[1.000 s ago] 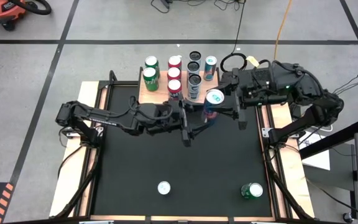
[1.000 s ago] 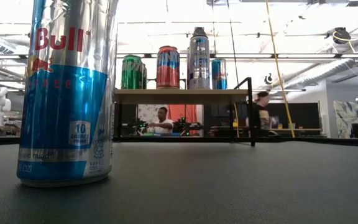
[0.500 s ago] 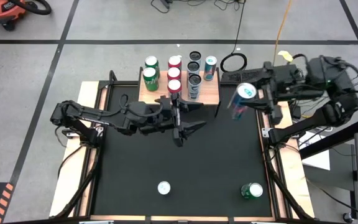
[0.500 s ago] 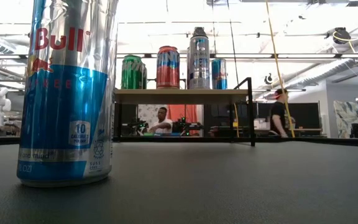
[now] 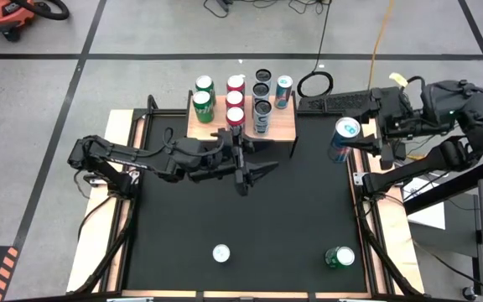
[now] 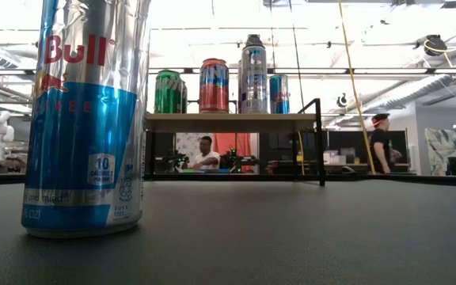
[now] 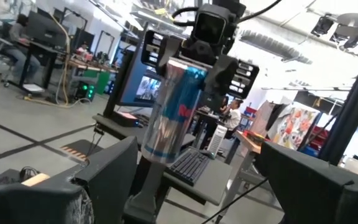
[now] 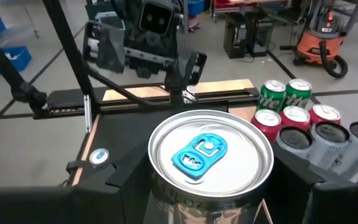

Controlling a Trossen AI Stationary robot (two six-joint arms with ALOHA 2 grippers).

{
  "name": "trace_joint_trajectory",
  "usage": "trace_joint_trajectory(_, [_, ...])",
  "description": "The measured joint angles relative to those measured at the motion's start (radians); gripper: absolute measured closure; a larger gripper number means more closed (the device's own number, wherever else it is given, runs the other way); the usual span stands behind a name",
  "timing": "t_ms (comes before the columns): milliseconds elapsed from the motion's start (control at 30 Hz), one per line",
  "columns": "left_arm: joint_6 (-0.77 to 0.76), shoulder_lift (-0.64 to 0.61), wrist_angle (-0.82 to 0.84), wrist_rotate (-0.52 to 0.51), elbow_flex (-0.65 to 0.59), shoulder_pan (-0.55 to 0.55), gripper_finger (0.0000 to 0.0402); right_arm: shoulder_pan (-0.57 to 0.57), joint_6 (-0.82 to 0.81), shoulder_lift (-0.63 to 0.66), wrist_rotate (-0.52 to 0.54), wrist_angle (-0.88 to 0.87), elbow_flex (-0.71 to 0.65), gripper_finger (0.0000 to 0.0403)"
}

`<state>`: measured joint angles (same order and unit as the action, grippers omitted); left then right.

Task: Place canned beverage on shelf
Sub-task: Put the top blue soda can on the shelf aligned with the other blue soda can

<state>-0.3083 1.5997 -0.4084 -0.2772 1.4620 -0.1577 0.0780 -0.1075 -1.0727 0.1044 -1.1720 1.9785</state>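
My right gripper (image 5: 352, 144) is shut on a blue-and-silver canned beverage (image 5: 343, 137) above the table's right edge; the can's lid fills the right wrist view (image 8: 210, 155). The light-wood shelf (image 5: 285, 132) stands on black legs at the table's far middle and carries several upright cans (image 5: 235, 101). It also shows in the low view (image 6: 232, 121). My left gripper (image 5: 256, 173) is open and empty over the table's middle, just in front of the shelf, pointing right. The left wrist view shows the held can (image 7: 171, 106) straight ahead. My right gripper pinches the can's upper body (image 7: 182, 71) between its two fingers, one on each side. It comes level from the table's right side. The can is lifted clear, lid up and slightly tilted, most of its body hanging below the fingers (image 7: 160, 53).
A blue-and-silver can (image 5: 221, 252) stands near the table's front middle and looms large in the low view (image 6: 85, 119). A green can (image 5: 340, 257) stands at the front right. People show in the room beyond the table (image 6: 380, 142).
My right gripper has carried the can from beside the shelf's right end toward the table's right edge, keeping it lifted. My left gripper has drawn back a little toward the table's left and stays open.
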Motion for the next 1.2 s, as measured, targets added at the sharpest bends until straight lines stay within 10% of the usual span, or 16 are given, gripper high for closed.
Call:
trace_joint_trajectory(633, [-0.080,0.000,0.018,-0.100,-0.001,-0.084,0.0059,0.000,-0.001,0.348,-0.003,0.458,-0.829,0.0179])
trace_joint_trajectory(1200, [-0.158,0.001,0.035,-0.177,-0.001,-0.133,0.0059,-0.224,0.161,0.404,-0.146,0.602,-0.928,0.0179])
